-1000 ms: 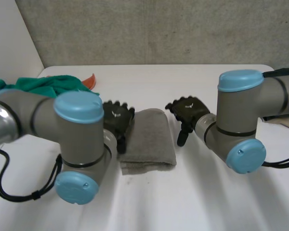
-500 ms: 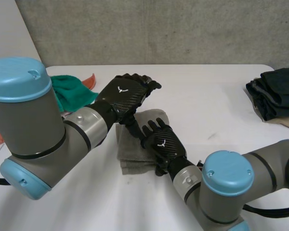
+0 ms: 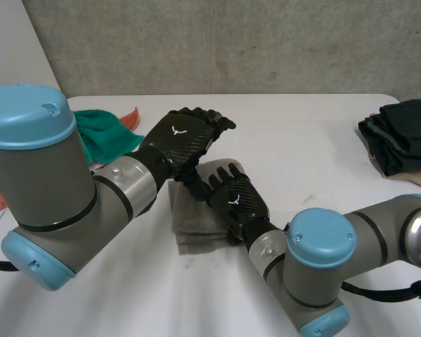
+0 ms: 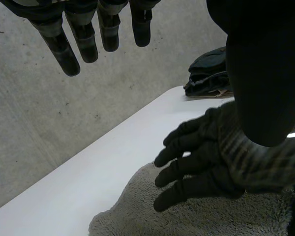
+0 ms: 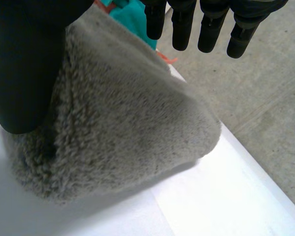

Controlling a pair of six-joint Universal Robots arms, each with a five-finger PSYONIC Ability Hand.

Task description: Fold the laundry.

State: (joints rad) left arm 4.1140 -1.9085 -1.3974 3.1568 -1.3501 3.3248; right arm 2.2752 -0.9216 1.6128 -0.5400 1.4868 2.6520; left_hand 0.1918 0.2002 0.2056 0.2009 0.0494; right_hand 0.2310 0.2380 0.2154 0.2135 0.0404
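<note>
The grey fluffy folded towel [image 3: 194, 226] lies at the centre of the white table [image 3: 302, 133]. Within the last second both hands moved from beside it to over it. The right hand [image 3: 234, 201] now moves in low at the towel, fingers straight, grasping nothing. The left hand [image 3: 185, 137] hovers over the far edge, fingers relaxed and empty. Judgement: the towel is about to be picked up. The right hand and forearm hide much of the towel; the left thumb does not touch it
</note>
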